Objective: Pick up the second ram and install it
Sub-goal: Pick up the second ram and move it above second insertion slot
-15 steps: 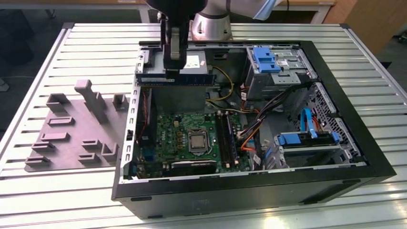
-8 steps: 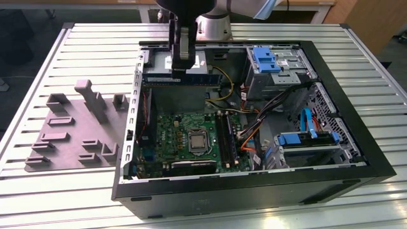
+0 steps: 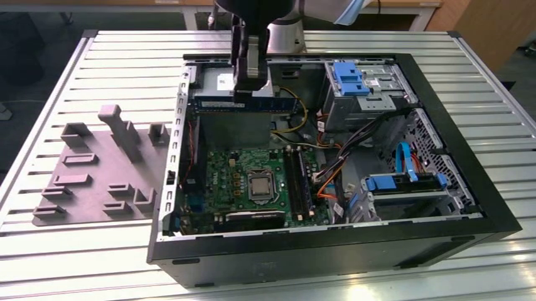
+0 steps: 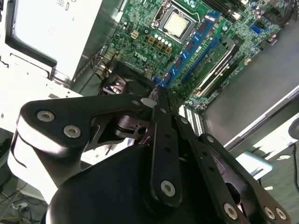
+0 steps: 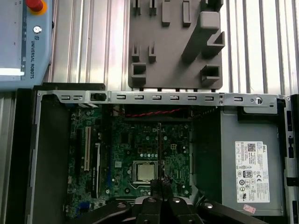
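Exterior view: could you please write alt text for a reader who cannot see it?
The gripper holds the second ram level above an open computer case, whose motherboard lies exposed below. A grey moulded tray lies beside the case on the slatted table, at the exterior view's left.

**Bright, even light from above; glare on bare metal, shade inside the case**

In the exterior view the ribbed bench is lit brightly and evenly from above. Only soft shadows are cast, and white glare is thrown off the slats at the edge farthest from the pincer. The open computer case is shaded within: the motherboard beneath the pincer is rendered dimmer than the bench around it. In the second wrist view a pale panel beside the pincer is washed out to plain white. The second ram, clamped in the pincer, is lit along its blue face, and the pincer's black links are seen in shadow.
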Robot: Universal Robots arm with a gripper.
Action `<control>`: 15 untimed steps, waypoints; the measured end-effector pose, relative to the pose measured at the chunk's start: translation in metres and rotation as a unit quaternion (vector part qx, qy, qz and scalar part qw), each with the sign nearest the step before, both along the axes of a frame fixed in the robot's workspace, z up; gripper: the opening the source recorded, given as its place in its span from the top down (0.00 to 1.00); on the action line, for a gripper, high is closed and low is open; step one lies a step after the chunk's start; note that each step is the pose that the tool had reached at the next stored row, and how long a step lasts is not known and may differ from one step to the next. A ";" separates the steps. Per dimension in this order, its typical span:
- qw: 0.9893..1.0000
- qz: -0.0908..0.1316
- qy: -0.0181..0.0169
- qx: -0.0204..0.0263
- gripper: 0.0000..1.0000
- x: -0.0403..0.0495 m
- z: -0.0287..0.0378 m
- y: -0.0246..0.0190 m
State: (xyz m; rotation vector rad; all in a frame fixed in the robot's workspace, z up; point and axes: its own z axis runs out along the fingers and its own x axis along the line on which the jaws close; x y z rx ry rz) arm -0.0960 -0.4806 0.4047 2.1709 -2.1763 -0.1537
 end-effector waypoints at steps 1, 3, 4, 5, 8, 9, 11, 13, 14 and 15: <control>1.000 0.000 0.000 0.000 0.89 0.0001 0.0000 0.0000; 1.000 0.000 0.000 0.000 0.89 0.0001 0.0000 0.0000; 1.000 0.000 0.000 0.000 0.89 0.0002 0.0000 0.0000; 1.000 0.000 0.000 0.000 0.89 0.0002 -0.0004 0.0001; 1.000 0.000 -0.002 0.000 0.89 0.0002 -0.0016 0.0000; 1.000 0.000 -0.003 0.000 0.89 0.0002 -0.0022 0.0000; 1.000 0.000 -0.005 0.000 0.89 0.0002 -0.0034 0.0000; 1.000 0.000 -0.007 0.000 0.89 0.0001 -0.0048 0.0001; 1.000 0.000 -0.009 0.000 0.89 0.0001 -0.0055 0.0000; 1.000 0.000 -0.011 0.000 0.89 0.0001 -0.0064 0.0000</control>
